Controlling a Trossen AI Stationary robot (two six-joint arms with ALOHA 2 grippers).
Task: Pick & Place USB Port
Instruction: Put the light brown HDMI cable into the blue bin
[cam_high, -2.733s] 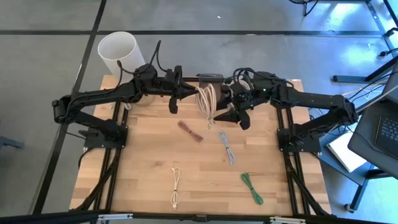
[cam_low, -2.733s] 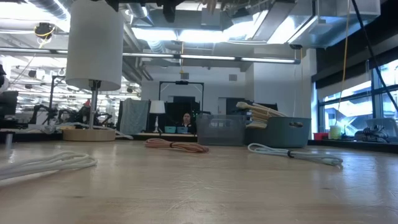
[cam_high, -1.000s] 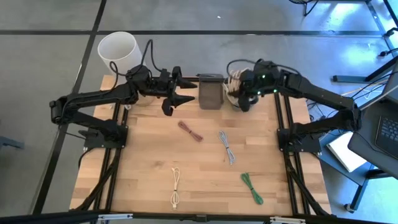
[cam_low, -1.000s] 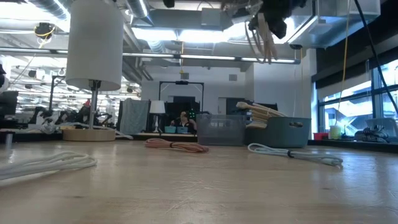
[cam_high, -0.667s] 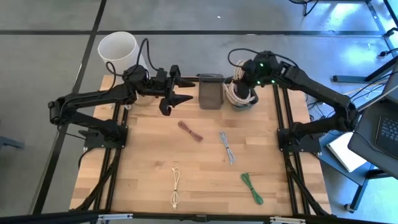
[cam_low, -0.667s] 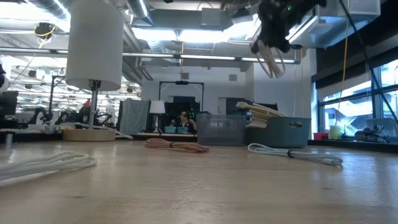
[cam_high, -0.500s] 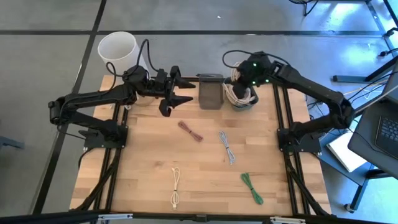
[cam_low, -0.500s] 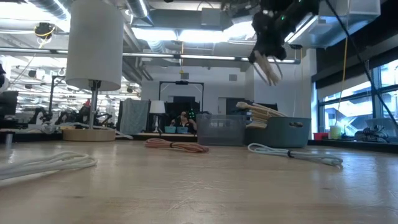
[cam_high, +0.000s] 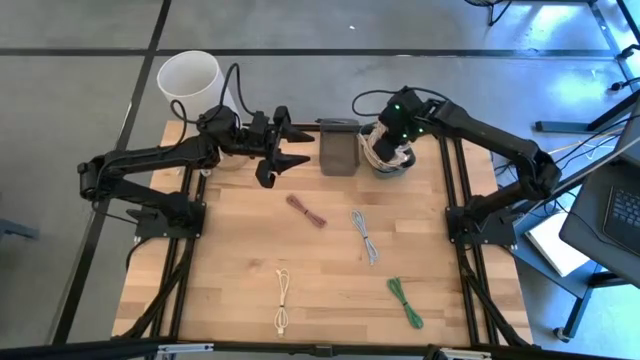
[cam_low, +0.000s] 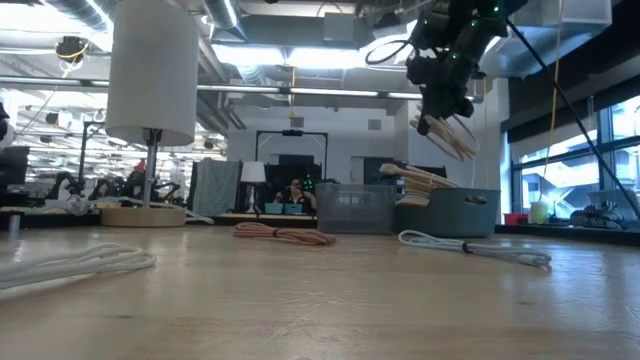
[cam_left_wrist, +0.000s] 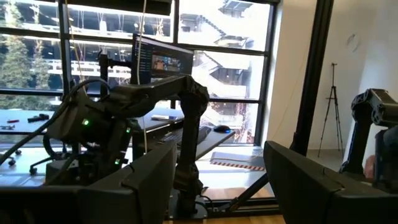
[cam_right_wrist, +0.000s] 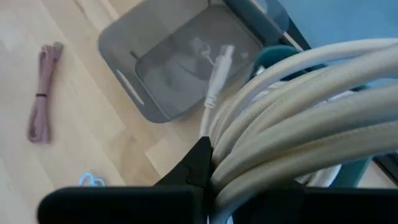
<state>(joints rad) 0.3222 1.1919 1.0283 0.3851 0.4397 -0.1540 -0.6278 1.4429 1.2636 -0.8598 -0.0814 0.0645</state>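
Note:
My right gripper (cam_high: 388, 140) hangs over the teal bin (cam_low: 462, 210) at the table's far edge, shut on a coiled cream USB cable (cam_low: 448, 132). More cream cable (cam_low: 420, 178) lies piled in that bin. A grey see-through bin (cam_high: 338, 150) stands just left of it. My left gripper (cam_high: 292, 147) hovers open and empty left of the grey bin, well above the table. My right gripper pinches several strands of the cream coil (cam_right_wrist: 249, 155) between its two fingers, which come from above and lie across the strands. The coil hangs tilted below the fingers, its lower end (cam_low: 462, 150) clear above the teal bin.
On the wood lie a pink cable (cam_high: 306, 210), a grey cable (cam_high: 364, 236), a white cable (cam_high: 282, 300) and a green cable (cam_high: 405, 302). A white cylinder (cam_high: 190, 80) stands at the far left corner. The table's near half has open room between cables.
My right gripper has swung a little toward the table's right over the teal bin, turned, and come down with the cream coil. The coil now hangs lower, closer to the bin.

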